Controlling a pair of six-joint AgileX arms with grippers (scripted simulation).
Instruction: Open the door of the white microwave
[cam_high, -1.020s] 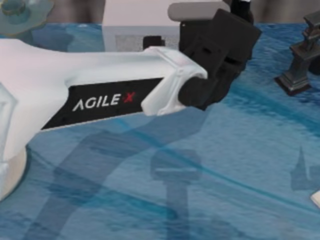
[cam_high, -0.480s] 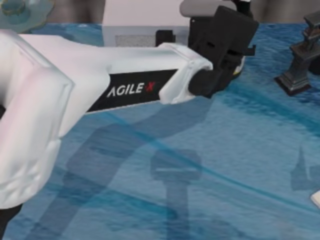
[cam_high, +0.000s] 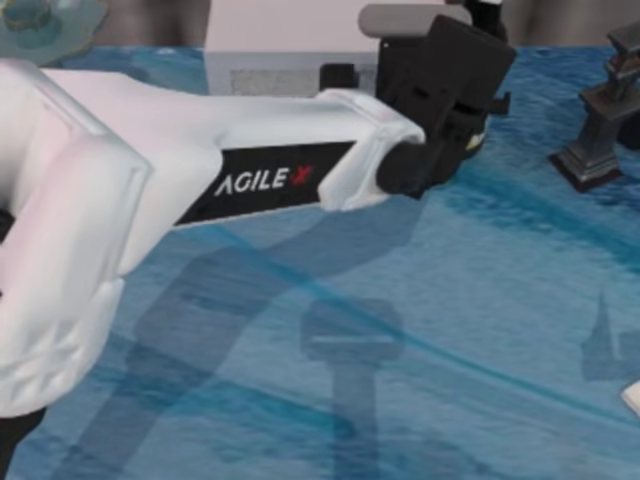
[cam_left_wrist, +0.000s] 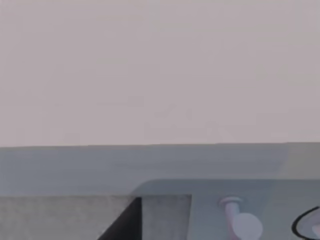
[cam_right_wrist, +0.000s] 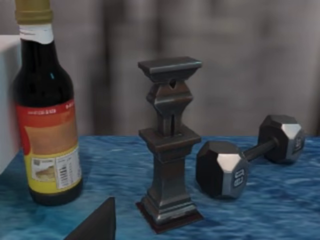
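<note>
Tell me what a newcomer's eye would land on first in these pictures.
The big white left arm crosses the top view from the left, its black tool up against the white microwave at the table's far edge. The right wrist view shows a dark bottle, a metal stand and a dumbbell on the blue table.

White left arm (cam_high: 150, 190) — black AGILEX band, red X — black wrist.

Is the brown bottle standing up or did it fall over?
Standing up. The bottle rests on its base on the blue table, cap on top.
</note>
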